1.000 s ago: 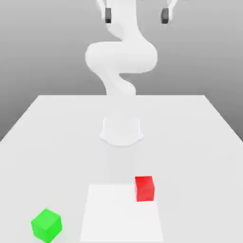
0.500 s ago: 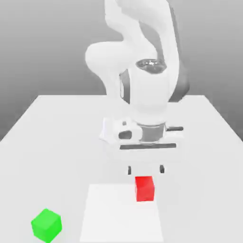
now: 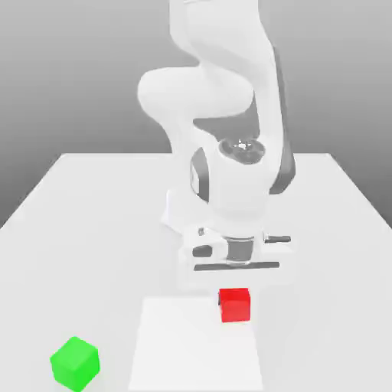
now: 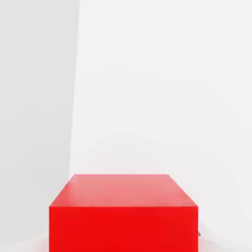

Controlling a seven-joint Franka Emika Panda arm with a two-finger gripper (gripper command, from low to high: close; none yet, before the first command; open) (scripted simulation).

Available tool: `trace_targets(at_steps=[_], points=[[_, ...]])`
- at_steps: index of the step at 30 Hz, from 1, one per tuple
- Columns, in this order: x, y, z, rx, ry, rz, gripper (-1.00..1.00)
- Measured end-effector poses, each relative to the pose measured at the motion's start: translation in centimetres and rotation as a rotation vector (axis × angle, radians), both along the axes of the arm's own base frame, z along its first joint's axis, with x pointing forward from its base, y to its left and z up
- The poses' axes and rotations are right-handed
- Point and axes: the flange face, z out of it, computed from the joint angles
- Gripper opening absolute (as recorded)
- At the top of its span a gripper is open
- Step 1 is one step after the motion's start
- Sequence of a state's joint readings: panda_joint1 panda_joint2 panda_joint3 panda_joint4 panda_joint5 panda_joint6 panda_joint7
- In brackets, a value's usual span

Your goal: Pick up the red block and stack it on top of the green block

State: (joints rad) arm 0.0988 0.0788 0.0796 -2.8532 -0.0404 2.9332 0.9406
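Right, tool sits directly over the red block, low enough that the block's top edge tucks under the hand, so the coming move is a straight lift, no lateral fix. The tool is closed on the block. Block rests on the worktop; green block lies well apart, about 8 o'clock from red in the exterior view.

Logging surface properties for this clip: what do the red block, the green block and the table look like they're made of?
Red block: flat, uniform colour, matte, no grain or gloss; plastic or painted, unclear. Green block: same even matte look. Table: plain white, untextured matte. A simulator render, so no real material can be settled.
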Motion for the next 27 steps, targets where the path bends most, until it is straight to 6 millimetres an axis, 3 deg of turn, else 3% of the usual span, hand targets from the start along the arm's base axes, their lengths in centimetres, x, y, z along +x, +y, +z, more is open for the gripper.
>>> trace_targets(at_steps=[4,9,16,18,20,21,27], points=[[0.5,-0.8,3.1,0.004,0.002,-0.029,-1.0],[6.1,-8.4,4.8,0.022,0.002,-0.296,-1.0],[11.0,-23.1,6.8,0.009,0.001,-0.676,-1.0],[11.3,-24.8,5.2,0.005,0.001,-0.714,-1.0],[11.4,-25.2,2.6,0.004,0.001,-0.723,-1.0],[11.3,-25.2,1.4,0.003,0.001,-0.725,1.0],[11.3,-25.3,0.7,0.002,0.001,-0.726,1.0]])
